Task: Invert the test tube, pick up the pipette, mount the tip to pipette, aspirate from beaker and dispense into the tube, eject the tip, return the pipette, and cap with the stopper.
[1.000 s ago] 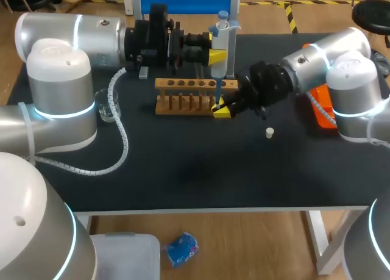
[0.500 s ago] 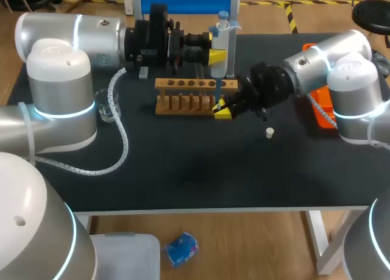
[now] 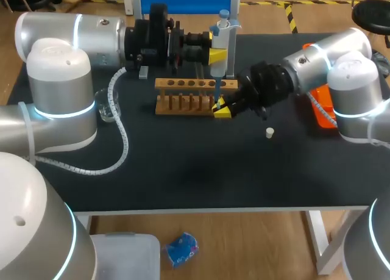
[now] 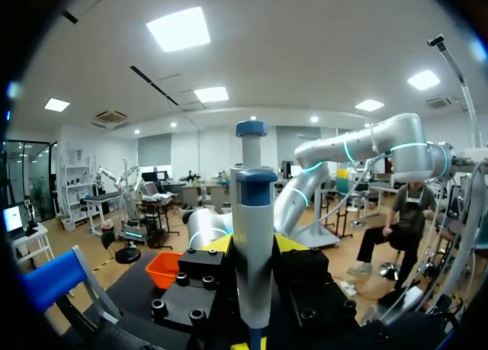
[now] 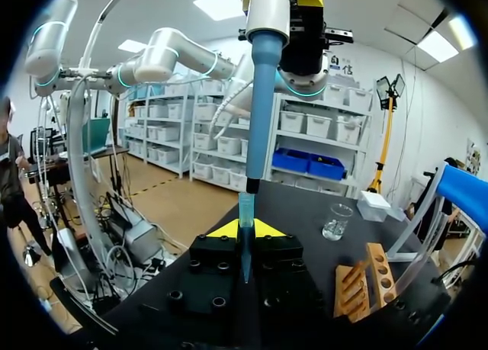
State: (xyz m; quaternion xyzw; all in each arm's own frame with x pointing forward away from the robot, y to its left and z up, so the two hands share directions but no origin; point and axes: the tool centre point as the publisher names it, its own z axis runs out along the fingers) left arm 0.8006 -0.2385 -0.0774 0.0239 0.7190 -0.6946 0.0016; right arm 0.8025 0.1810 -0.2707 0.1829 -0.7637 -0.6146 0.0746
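My left gripper is shut on the white and blue pipette and holds it upright over the right end of the wooden rack. In the left wrist view the pipette stands between the fingers of that gripper. Its blue lower end points down into the clear pipette tip, which my right gripper is shut on. In the head view the right gripper sits low at the rack's right end, under the pipette. The glass beaker stands left of the rack. The white stopper lies on the table to the right.
An orange tray sits at the right edge, partly behind my right arm. The rack and beaker show beyond the right gripper. A coiled cable lies along the left side of the black table.
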